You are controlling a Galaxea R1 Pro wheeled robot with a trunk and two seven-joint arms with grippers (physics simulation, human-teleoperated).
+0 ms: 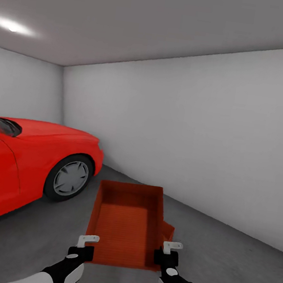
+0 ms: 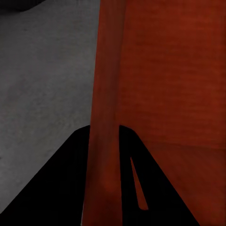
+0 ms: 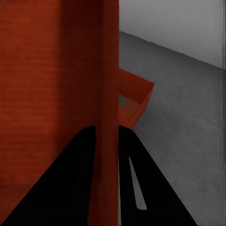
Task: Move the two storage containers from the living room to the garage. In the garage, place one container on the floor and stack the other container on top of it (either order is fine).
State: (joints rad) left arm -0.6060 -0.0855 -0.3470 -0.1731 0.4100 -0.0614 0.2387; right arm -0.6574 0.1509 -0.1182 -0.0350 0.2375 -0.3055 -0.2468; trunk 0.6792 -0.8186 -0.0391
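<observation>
The left pincer (image 1: 87, 244) pinches the box's (image 1: 124, 222) left wall, and the right pincer (image 1: 168, 250) pinches its right wall. They hold it over the grey floor (image 1: 232, 269). A second box (image 3: 136, 96) sits under it, near the red car (image 1: 27, 162).

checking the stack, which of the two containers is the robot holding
The upper container, with the left end effector and right end effector clamped on its side walls. The other container sits below it on the floor, only a corner showing.
</observation>
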